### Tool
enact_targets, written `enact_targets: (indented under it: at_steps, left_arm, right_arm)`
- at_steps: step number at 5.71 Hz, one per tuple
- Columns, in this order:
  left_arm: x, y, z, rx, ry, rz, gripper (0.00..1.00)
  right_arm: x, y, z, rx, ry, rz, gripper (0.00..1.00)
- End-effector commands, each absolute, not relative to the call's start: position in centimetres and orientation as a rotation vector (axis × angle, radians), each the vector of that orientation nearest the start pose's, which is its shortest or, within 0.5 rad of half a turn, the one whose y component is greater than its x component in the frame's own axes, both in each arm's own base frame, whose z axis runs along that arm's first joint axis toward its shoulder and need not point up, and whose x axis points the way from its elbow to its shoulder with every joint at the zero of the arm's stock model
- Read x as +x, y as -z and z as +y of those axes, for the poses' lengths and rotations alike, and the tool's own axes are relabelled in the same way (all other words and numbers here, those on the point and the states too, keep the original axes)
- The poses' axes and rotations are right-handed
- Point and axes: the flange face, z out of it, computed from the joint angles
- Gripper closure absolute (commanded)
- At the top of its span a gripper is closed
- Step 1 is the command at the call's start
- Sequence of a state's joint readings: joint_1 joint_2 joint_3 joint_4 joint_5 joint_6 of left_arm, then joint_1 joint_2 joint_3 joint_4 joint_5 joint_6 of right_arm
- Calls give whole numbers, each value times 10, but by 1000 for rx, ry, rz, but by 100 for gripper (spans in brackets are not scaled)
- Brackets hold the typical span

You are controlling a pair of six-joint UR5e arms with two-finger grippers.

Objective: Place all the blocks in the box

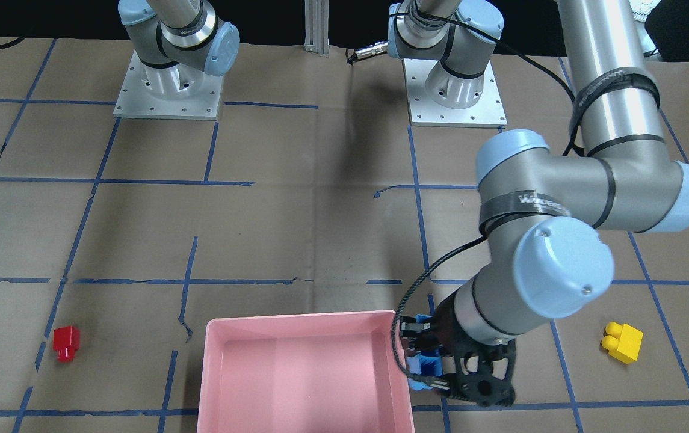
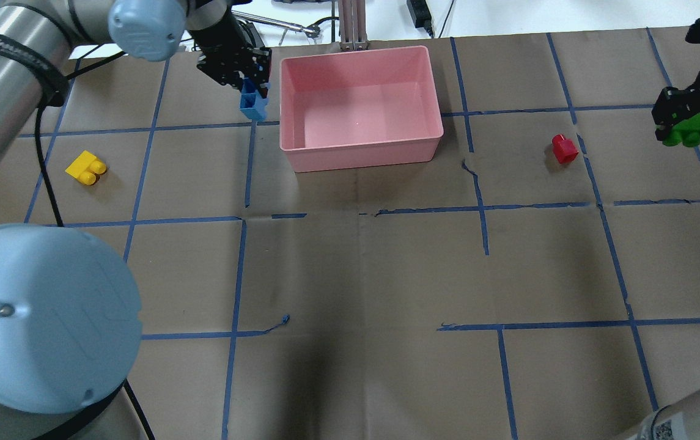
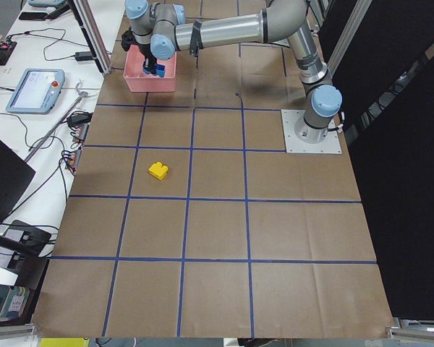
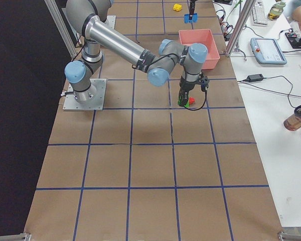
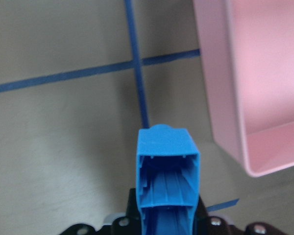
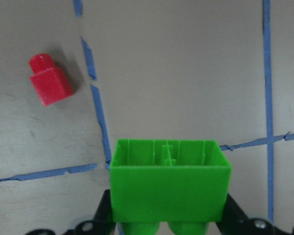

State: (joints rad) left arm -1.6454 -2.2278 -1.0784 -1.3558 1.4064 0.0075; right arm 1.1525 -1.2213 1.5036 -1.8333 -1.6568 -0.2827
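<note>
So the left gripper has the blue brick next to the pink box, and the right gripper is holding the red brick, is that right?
Not quite. The right gripper holds the green brick, not the red one; the right wrist view shows the red brick lying loose on the table. The left gripper does hold the blue brick next to the pink box.

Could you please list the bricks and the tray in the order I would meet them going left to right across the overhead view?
In order: yellow two-stud plastic brick, long blue plastic brick, shallow pink plastic tray, small red plastic brick, green two-stud plastic brick.
</note>
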Motion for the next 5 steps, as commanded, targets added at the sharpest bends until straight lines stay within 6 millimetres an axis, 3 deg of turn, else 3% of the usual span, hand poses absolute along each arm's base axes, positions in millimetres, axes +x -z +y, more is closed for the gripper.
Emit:
enact_targets:
  at_steps: [1,2,3,4,5]
  left_arm:
    - [-272,-296,-765,61,82,3314,62]
    - [-282,-287,-760,86,60,3305,1]
    - [-275,-298,-756,99,71,3300,0]
    - [-220,-326,-758,14,121,3160,0]
    - [-147,-335,-752,12,82,3098,0]
  right_arm:
    - [-71,-371,-643,278,2,3191,54]
    - [-43,-373,-655,288,27,3192,54]
    - [-20,-374,-670,292,48,3192,54]
    - [15,-375,-677,323,55,3189,54]
    - [59,-381,-677,333,79,3186,54]
